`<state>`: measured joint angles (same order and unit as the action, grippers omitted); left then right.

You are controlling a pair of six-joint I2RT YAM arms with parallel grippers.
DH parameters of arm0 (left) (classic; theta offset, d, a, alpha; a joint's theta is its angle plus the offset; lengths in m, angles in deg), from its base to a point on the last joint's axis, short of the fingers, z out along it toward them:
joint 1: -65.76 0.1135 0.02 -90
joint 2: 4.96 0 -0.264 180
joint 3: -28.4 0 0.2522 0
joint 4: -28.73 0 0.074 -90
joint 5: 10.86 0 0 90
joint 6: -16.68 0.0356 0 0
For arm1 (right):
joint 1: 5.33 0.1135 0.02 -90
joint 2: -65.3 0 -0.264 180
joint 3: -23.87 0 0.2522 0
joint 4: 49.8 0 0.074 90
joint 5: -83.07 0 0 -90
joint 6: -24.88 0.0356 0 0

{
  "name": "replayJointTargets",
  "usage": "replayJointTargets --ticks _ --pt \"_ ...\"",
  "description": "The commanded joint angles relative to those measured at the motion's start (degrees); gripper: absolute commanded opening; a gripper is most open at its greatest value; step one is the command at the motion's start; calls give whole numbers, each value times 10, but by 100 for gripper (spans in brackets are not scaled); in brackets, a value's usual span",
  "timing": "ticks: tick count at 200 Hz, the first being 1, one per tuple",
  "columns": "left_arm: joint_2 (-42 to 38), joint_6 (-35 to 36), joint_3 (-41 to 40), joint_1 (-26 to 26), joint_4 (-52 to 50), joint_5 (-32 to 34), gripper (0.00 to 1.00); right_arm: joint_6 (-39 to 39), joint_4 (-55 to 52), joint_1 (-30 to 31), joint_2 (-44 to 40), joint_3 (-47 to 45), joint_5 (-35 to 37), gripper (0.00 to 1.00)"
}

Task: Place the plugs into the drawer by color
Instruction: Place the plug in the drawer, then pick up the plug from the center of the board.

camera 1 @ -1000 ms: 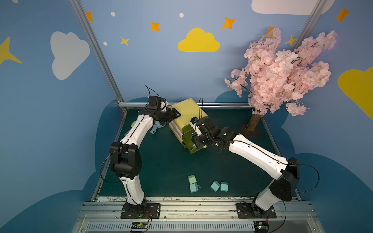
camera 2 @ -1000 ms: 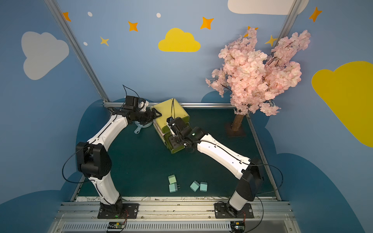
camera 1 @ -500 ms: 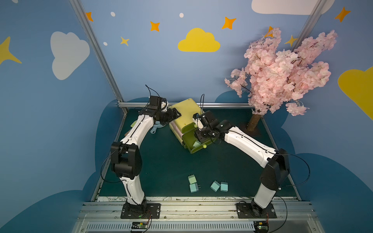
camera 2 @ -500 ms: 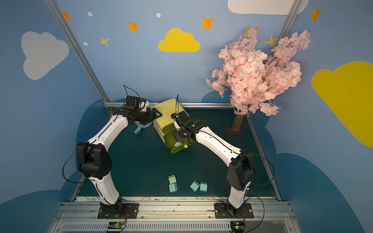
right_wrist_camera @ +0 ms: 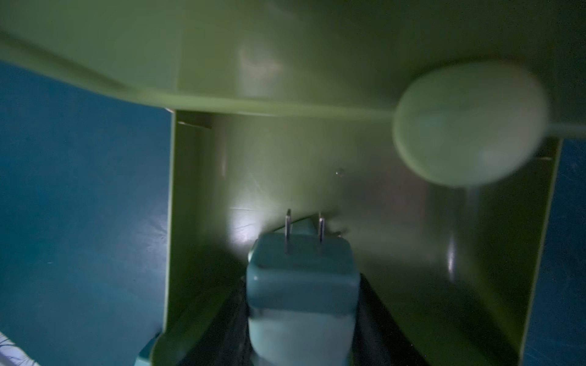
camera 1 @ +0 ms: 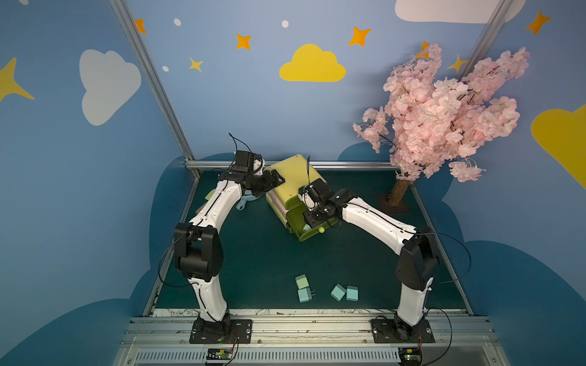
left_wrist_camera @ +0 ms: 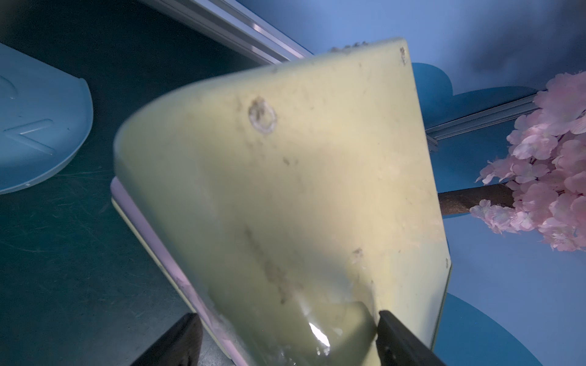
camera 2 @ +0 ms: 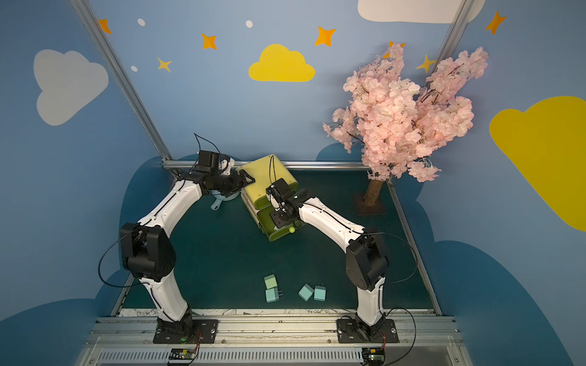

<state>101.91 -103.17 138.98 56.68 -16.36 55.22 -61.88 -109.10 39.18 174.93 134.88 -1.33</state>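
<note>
L gripper (left_wrist_camera: pixel 291 332) braces the small yellow plastic chest of drawers (camera 1: pixel 291 177) at a back corner, prob. so it won't slide during loading. Its fingers (left_wrist_camera: pixel 396 336) straddle that rounded corner & seem to pinch it. R gripper (right_wrist_camera: pixel 301 320) hangs over the pulled-out olive-green lowest drawer (right_wrist_camera: pixel 396 237), narrowly spread fingers (right_wrist_camera: pixel 228 326) pinching a light-blue cube plug (right_wrist_camera: pixel 301 279), prongs pointing away (release not yet made). Four more pastel plugs (camera 1: pixel 338 292) lie near the front of the dark-green mat (camera 1: pixel 253 253), well apart from the chest.

chest (left_wrist_camera: pixel 285 190): smooth plastic, scuffed
plug (right_wrist_camera: pixel 301 285): glossy plastic, metal prongs (right_wrist_camera: pixel 321 234)
floor mat (camera 1: pixel 253 253): matt, scratched
rail (camera 1: pixel 348 164): brushed metal
</note>
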Motion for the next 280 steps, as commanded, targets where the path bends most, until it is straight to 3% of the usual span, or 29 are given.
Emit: replayJointTargets --ticks 1,37,86,120,161,213,239,280 --pt "17 7 -7 -2 -26 14 87 -21 -53 -1 12 18 55 19" --pt "18 10 -8 -3 -28 18 87 -26 -36 -6 15 10 21 25" --pt "20 11 -6 -2 -29 19 87 -30 -40 -8 0 23 11 55" --pt "18 12 -6 1 -29 16 87 -22 -48 -6 -54 19 3 68" --pt "17 12 -5 4 -29 15 87 3 -51 24 -157 -58 -2 69" --pt "16 14 -8 4 -29 18 87 115 18 126 -283 -301 -64 66" --pt "16 16 -9 2 -31 22 87 167 81 183 -282 -372 -82 67" --pt "19 19 -8 1 -34 26 87 187 150 218 -208 -388 -108 71"
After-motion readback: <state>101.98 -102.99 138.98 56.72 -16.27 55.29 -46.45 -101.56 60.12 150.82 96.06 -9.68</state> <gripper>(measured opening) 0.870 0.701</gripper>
